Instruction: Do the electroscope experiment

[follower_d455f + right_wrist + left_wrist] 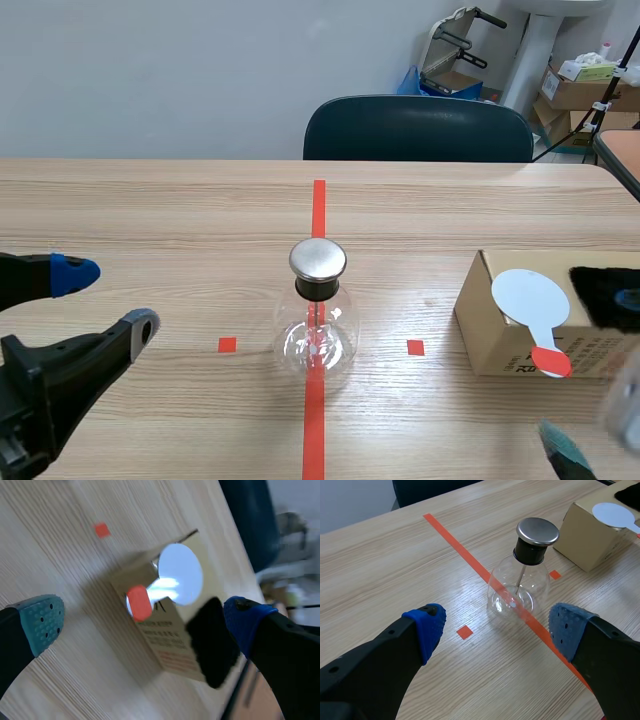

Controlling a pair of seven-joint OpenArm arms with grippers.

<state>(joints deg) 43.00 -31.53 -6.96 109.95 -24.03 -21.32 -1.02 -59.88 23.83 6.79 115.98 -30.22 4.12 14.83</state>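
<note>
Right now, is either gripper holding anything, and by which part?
Nothing is held. The left gripper is open, short of the electroscope; the right gripper is open, clear of the paddle lying on the box.

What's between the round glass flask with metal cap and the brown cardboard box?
Between glass flask and cardboard box: only bare wooden table with one orange-red tape square, in the scene view.

Bright, even room light; soft shadow under the flask, glints on its glass; box blurred
</note>
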